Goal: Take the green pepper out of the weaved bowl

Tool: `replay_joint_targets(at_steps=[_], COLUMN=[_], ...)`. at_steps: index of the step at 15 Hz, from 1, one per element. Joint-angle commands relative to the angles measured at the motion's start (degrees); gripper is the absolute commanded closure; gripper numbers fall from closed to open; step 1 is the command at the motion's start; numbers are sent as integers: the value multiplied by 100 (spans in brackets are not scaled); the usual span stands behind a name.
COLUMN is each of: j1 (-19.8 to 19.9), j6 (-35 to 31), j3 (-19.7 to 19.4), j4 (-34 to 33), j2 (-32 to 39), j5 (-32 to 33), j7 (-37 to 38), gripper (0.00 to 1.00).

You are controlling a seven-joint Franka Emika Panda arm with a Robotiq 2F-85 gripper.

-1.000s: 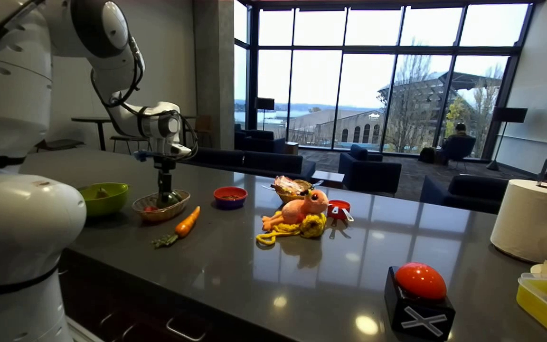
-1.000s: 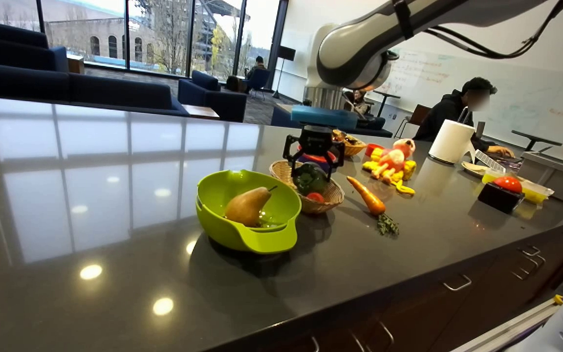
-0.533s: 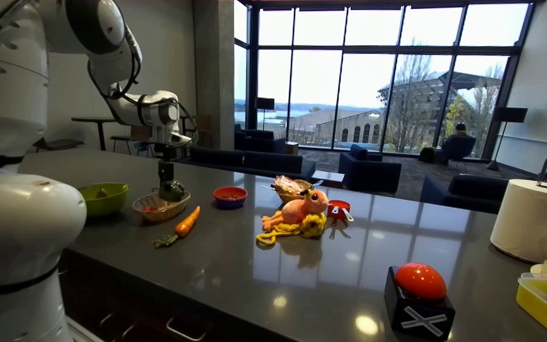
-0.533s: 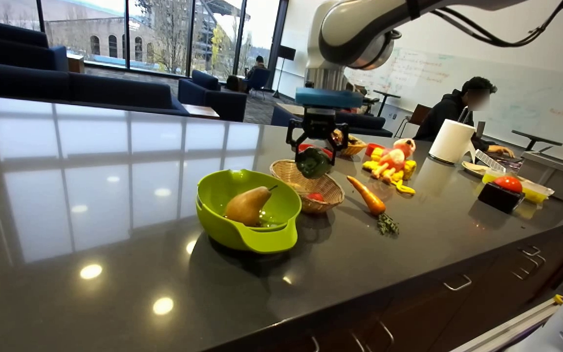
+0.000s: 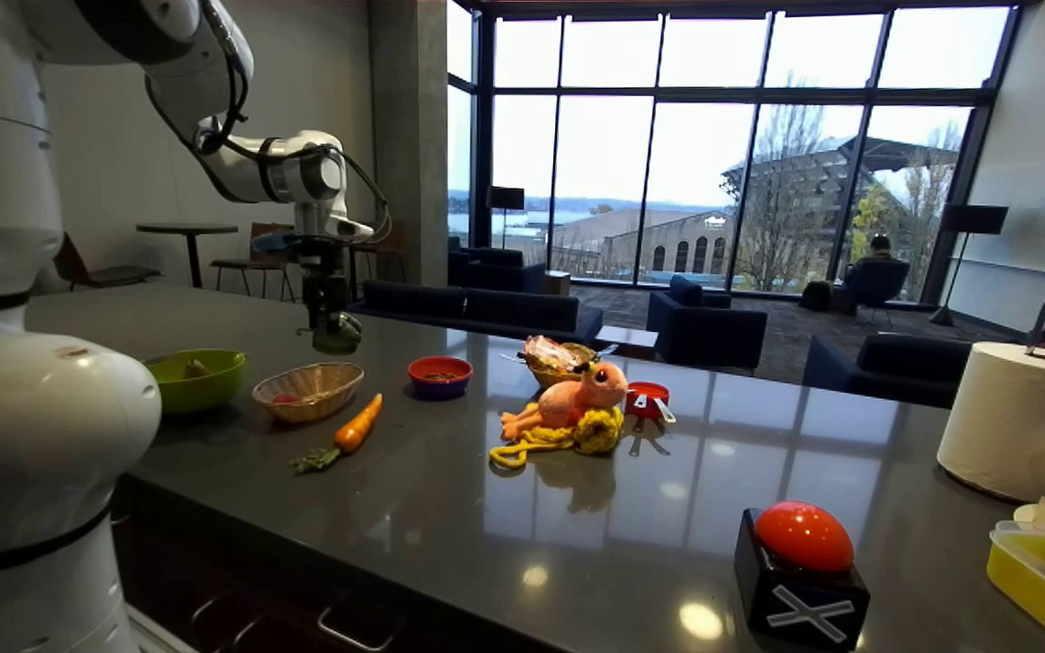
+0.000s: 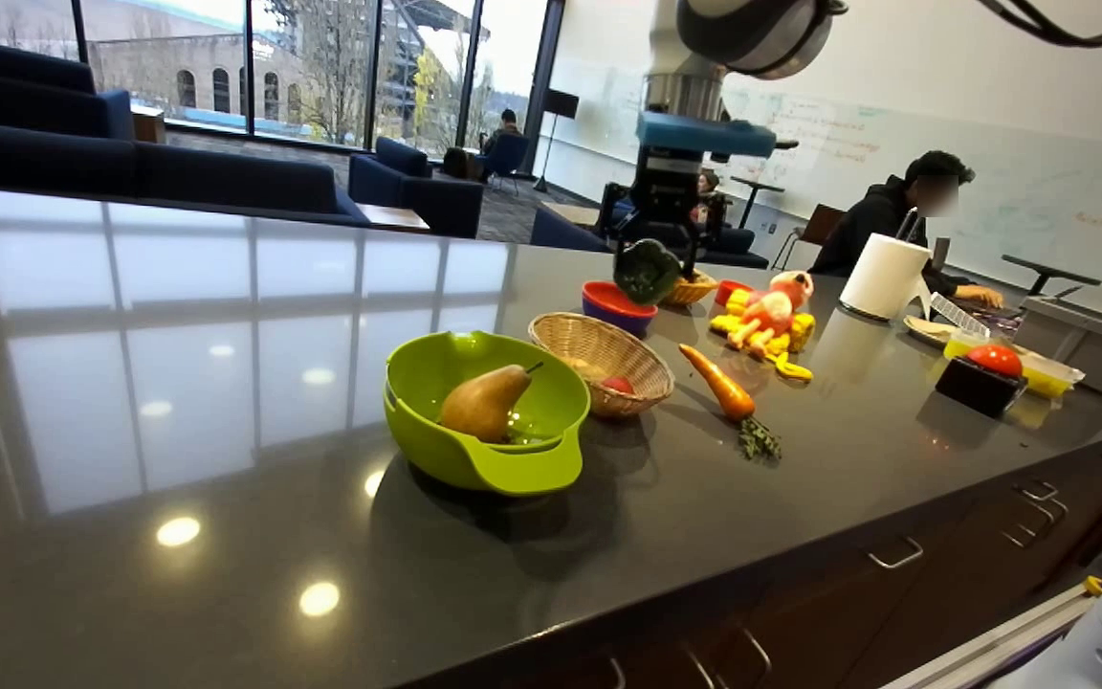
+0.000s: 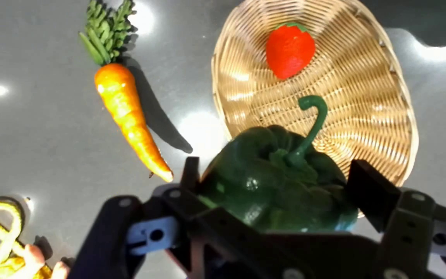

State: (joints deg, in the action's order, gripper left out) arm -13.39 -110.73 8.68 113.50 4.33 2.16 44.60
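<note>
The green pepper point(image 7: 254, 166) is dark green with a curled stem. My gripper point(image 7: 279, 186) is shut on it, one finger on each side. In both exterior views the pepper point(image 5: 338, 334) point(image 6: 645, 275) hangs from the gripper point(image 5: 327, 317) point(image 6: 654, 258), raised above the counter and clear of the weaved bowl. The weaved bowl point(image 5: 314, 405) sits on the counter below and shows in both exterior views point(image 6: 629, 404). In the wrist view, the weaved bowl point(image 7: 354, 85) lies partly behind the pepper. A red strawberry-like toy point(image 7: 289, 50) lies in the bowl.
A lime-green bowl point(image 6: 532, 471) with a pear point(image 6: 484, 404) stands beside the weaved bowl. An orange carrot point(image 7: 130, 116) lies beside it too. A red and purple bowl point(image 5: 440, 378), an orange plush toy point(image 5: 568, 399) and another basket point(image 5: 548, 375) stand further along the counter.
The gripper rises with the green pepper, out of the weaved bowl, and shifts toward the red and purple bowl side. The strawberry-like toy and the bowl stay in place.
</note>
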Motion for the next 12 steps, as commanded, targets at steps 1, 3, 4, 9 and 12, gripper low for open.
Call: replay_joint_targets(at_steps=[1,3,4,9,12], j1=[356,585,692,1173,1288], j6=[-162,-245,-272,-517,-736], j3=[-155,-303,-375,-751,-856], j4=[675,953,1065,1539,1699], j2=[-676,-887,-959,-1088,-1016], j5=[-35,4,15,-28,-90], j7=[-1081,-1658,-1910,-3032,-3587], gripper=[30,30,30,30,30])
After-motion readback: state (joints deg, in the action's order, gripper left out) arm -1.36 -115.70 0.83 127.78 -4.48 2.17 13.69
